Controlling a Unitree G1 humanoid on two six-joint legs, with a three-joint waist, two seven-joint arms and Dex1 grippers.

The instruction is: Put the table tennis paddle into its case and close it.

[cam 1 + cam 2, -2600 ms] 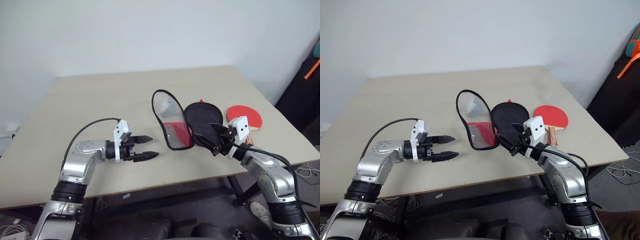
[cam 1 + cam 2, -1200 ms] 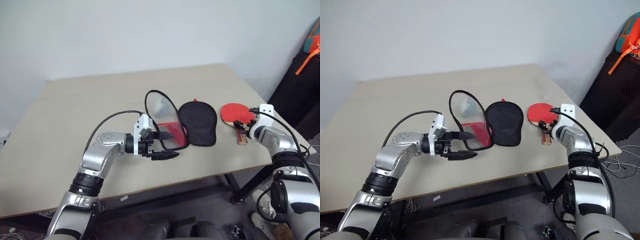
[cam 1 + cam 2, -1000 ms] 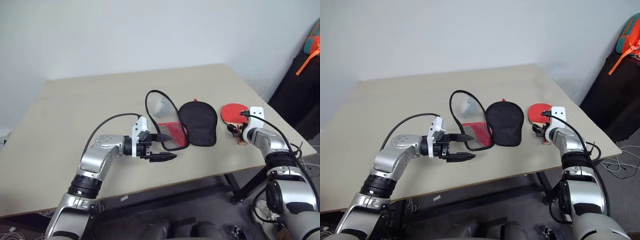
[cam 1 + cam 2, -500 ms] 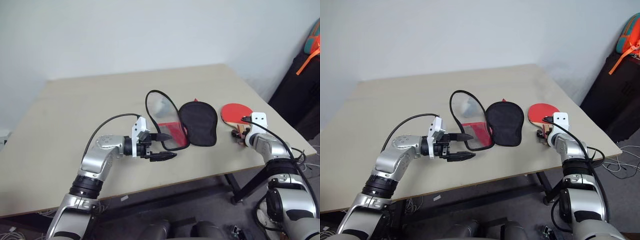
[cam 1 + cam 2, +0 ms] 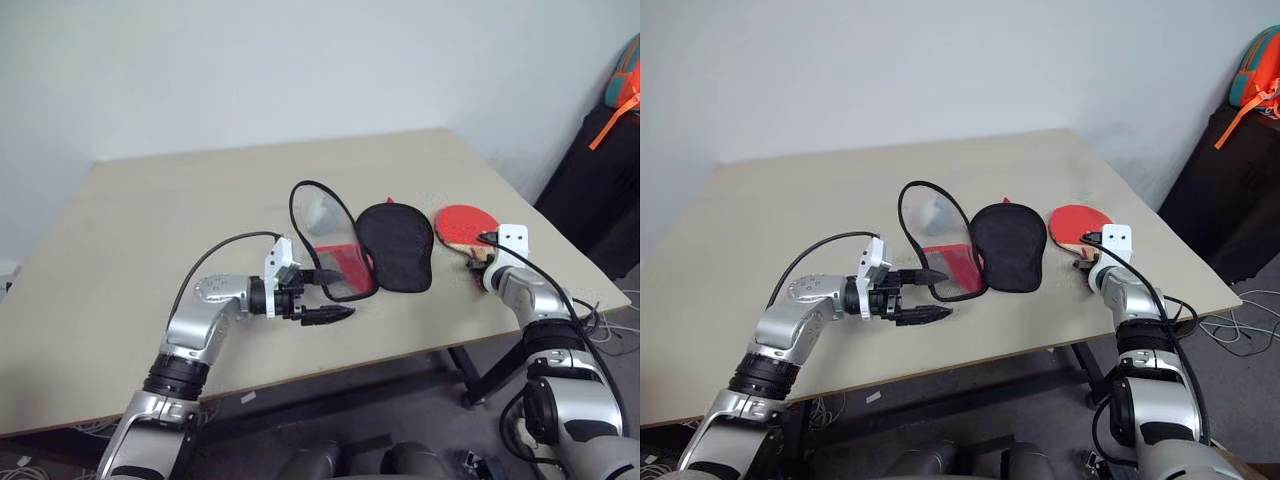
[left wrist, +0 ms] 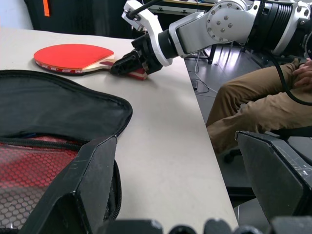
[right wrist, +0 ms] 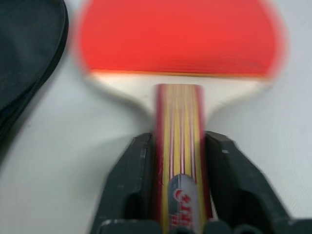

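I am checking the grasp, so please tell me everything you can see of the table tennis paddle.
The table tennis paddle has a round red rubber face and a light wooden handle with striped sides. It lies flat on the table near its right edge, beside the open case. The right gripper has its two black fingers closed against the handle's sides.

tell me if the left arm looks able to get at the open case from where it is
Probably yes. The left end effector is open beside the case, right at its raised clear flap. The right end effector is away on the paddle handle, not blocking.
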